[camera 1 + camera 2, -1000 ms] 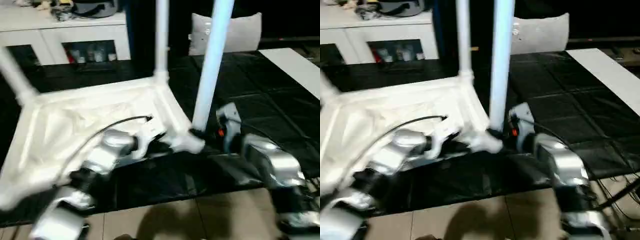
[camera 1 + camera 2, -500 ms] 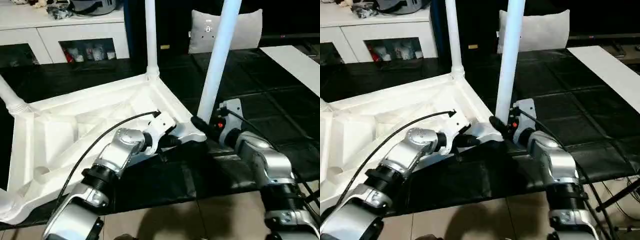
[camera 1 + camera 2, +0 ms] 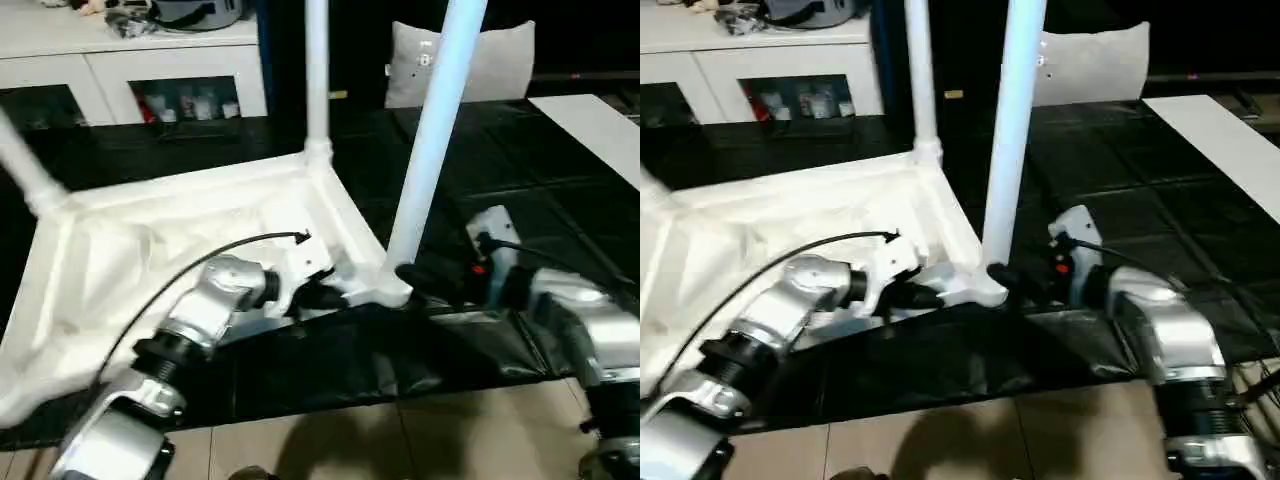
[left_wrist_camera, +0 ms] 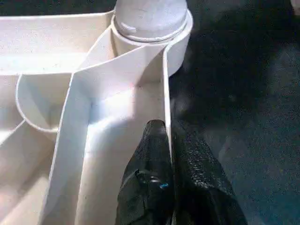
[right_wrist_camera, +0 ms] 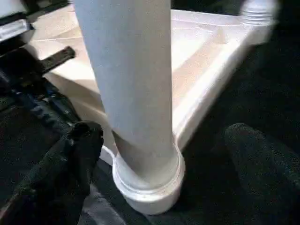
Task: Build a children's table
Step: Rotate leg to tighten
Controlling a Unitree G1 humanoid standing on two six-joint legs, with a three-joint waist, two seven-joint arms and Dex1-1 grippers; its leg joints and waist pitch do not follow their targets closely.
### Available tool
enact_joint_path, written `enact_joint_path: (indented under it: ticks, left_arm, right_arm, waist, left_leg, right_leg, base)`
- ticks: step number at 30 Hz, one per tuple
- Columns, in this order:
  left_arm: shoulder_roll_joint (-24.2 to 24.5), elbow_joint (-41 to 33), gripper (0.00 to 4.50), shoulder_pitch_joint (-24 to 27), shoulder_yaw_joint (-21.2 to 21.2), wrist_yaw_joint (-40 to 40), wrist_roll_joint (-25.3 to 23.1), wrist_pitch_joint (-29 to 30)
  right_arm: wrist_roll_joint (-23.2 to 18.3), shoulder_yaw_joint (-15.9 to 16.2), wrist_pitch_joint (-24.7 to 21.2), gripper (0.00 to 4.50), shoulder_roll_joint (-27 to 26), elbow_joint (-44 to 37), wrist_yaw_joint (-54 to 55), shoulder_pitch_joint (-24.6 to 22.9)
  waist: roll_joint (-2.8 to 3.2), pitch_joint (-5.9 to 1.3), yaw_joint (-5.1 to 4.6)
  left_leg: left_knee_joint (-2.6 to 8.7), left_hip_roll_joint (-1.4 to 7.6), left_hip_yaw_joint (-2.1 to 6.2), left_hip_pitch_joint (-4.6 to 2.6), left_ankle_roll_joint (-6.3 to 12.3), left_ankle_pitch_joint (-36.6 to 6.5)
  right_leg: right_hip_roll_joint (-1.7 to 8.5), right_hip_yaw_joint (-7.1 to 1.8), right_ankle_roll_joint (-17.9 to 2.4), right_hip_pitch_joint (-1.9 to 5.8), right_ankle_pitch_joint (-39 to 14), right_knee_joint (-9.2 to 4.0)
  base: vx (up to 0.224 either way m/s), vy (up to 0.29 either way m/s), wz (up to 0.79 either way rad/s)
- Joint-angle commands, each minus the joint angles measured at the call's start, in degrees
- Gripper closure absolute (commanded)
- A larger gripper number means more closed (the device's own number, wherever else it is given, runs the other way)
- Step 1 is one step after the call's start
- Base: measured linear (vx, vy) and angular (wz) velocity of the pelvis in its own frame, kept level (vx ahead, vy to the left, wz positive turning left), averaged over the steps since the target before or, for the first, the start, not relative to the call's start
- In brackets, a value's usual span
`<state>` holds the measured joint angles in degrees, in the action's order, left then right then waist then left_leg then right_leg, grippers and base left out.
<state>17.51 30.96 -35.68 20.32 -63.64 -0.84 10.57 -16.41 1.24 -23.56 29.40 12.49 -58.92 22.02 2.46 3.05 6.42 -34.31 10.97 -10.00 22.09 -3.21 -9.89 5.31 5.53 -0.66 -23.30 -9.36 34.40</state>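
Observation:
The children's table lies upside down on a black mat, its ribbed white top facing up. Three legs stand in corner sockets: one at the near right corner, one at the far corner, one at the left. My left gripper is shut on the top's thin rim wall just beside the near corner socket. My right gripper is open at the base of the near leg, one finger on each side, wide apart.
A white cabinet with glass doors stands at the back left. A grey cushion leans at the back right. A white panel lies at the right edge of the mat. Tiled floor runs along the front.
My right gripper has opened wide around the near leg's base, and its arm has drawn back slightly to the right. The left gripper keeps its hold on the rim. The camera has shifted.

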Motion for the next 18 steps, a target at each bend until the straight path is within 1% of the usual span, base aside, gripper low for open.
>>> enact_joint_path:
  ticks: [1, 2, 4, 5, 7, 8, 9, 10, 11, 12, 14, 17, 18]
  left_arm:
    - [0.60, -2.11, 4.50, -0.48, 1.62, -4.39, 0.17, -2.87]
    - [0.86, -2.28, 4.50, -0.35, 1.80, -5.18, 0.34, -3.35]
    - [1.90, -3.24, 4.50, 0.13, 2.51, -8.10, 1.18, -4.13]
    - [1.90, -3.24, 4.50, 0.13, 2.51, -8.10, 1.18, -4.13]
    - [2.67, -3.83, 4.50, 0.36, 3.01, -9.95, 1.52, -4.25]
    - [2.87, -3.99, 4.50, 0.45, 3.11, -10.42, 1.59, -4.31]
    - [3.17, -4.12, 4.50, 0.60, 3.28, -11.34, 1.58, -4.54]
    - [3.17, -4.12, 4.50, 0.60, 3.28, -11.34, 1.58, -4.54]
    - [3.32, -4.22, 4.50, 0.72, 3.33, -11.59, 1.55, -4.63]
    - [3.41, -4.28, 4.50, 0.81, 3.31, -11.84, 1.56, -4.74]
    - [3.51, -4.59, 4.50, 1.04, 3.27, -12.15, 1.68, -4.74]
    - [3.65, -5.17, 4.50, 1.40, 3.35, -12.42, 1.83, -4.57]
    - [3.72, -5.24, 4.50, 1.54, 3.43, -12.43, 1.77, -4.61]
  right_arm:
    - [-0.33, 1.59, 1.60, 0.18, 2.03, -0.23, -5.30, -0.21]
    - [-0.44, 1.84, 1.59, 0.35, 2.29, -0.23, -6.11, -0.23]
    - [-1.24, 3.10, 0.96, 0.35, 3.40, -0.38, -9.20, -0.11]
    - [-1.24, 3.10, 0.96, 0.50, 3.40, -0.38, -9.20, -0.11]
    - [-1.93, 4.30, 0.20, 0.76, 4.06, -0.68, -11.70, -0.11]
    - [-2.18, 4.59, -0.14, 0.80, 4.08, -0.84, -12.27, -0.13]
    - [-2.46, 5.22, -0.26, 0.85, 3.92, -0.90, -13.54, -0.02]
    - [-2.46, 5.22, -0.26, 0.96, 3.92, -0.90, -13.54, -0.02]
    - [-2.62, 5.47, -0.54, 1.10, 3.78, -1.03, -13.84, -0.02]
    - [-2.57, 5.79, -0.68, 1.20, 3.69, -1.06, -14.32, 0.03]
    - [-2.27, 6.16, -0.52, 1.31, 3.55, -1.00, -14.65, 0.07]
    - [-2.51, 6.50, -0.84, 1.71, 3.42, -0.82, -14.99, 0.20]
    - [-2.71, 6.78, -1.15, 1.77, 3.42, -0.87, -15.18, 0.21]
  waist:
    - [-0.77, -4.21, 0.11]
    - [-0.56, -4.21, 0.44]
    - [-0.72, -4.28, 0.82]
    - [-0.72, -4.28, 0.91]
    - [-0.71, -4.27, 1.21]
    - [-0.95, -4.24, 1.28]
    - [-0.81, -4.23, 1.67]
    - [-0.76, -4.25, 1.72]
    - [-1.06, -4.23, 1.72]
    - [-0.89, -4.20, 1.80]
    - [-0.89, -4.18, 1.81]
    - [-0.89, -4.23, 1.80]
    - [-0.96, -4.27, 1.82]
  left_leg:
    - [3.73, 2.12, 0.51, -0.94, 3.55, -12.16]
    - [3.77, 2.37, 0.47, -1.21, 3.51, -12.23]
    - [3.82, 2.44, 0.56, -1.09, 3.38, -12.26]
    - [3.83, 2.46, 0.56, -1.08, 3.38, -12.22]
    - [3.75, 2.46, 0.50, -1.11, 3.53, -12.05]
    - [3.74, 2.45, 0.45, -1.05, 3.60, -12.06]
    - [3.75, 2.51, 0.46, -1.18, 3.48, -12.09]
    - [3.77, 2.55, 0.50, -1.18, 3.40, -12.19]
    - [3.80, 2.53, 0.47, -1.12, 3.39, -12.00]
    - [3.85, 2.53, 0.54, -1.11, 3.04, -12.23]
    - [3.91, 2.56, 0.61, -1.13, 2.82, -12.69]
    - [3.90, 2.51, 0.59, -1.14, 2.59, -12.62]
    - [3.88, 2.50, 0.59, -1.10, 2.69, -12.11]
  right_leg:
    - [3.53, -2.58, -10.23, 3.31, -17.38, -4.63]
    - [3.49, -2.72, -10.58, 2.98, -16.67, -4.52]
    - [3.56, -2.69, -11.47, 3.20, -15.19, -4.16]
    - [3.61, -2.69, -11.56, 3.22, -15.07, -4.11]
    - [3.69, -2.75, -11.64, 3.15, -15.57, -4.15]
    - [3.70, -2.75, -11.54, 3.15, -15.86, -4.18]
    - [3.75, -2.77, -11.23, 2.98, -17.04, -4.28]
    - [3.77, -2.77, -11.20, 3.00, -17.18, -4.25]
    - [3.70, -2.77, -11.06, 3.00, -17.18, -4.28]
    - [3.71, -2.76, -10.92, 2.94, -17.52, -4.23]
    - [3.77, -2.74, -10.75, 2.97, -18.06, -4.25]
    - [3.77, -2.80, -10.72, 2.97, -17.73, -4.25]
    - [3.74, -2.81, -10.90, 3.03, -16.98, -4.11]
  base:
    - [0.000, 0.000, 0.00]
    - [0.000, 0.000, 0.00]
    - [0.000, 0.000, 0.00]
    - [0.000, 0.000, 0.00]
    - [0.000, 0.000, 0.00]
    - [0.000, 0.000, 0.00]
    - [0.000, 0.000, 0.00]
    - [0.000, 0.000, 0.00]
    - [0.000, 0.000, 0.00]
    - [0.000, 0.000, 0.00]
    - [0.000, 0.000, 0.00]
    - [0.000, 0.000, 0.00]
    - [0.000, 0.000, 0.00]
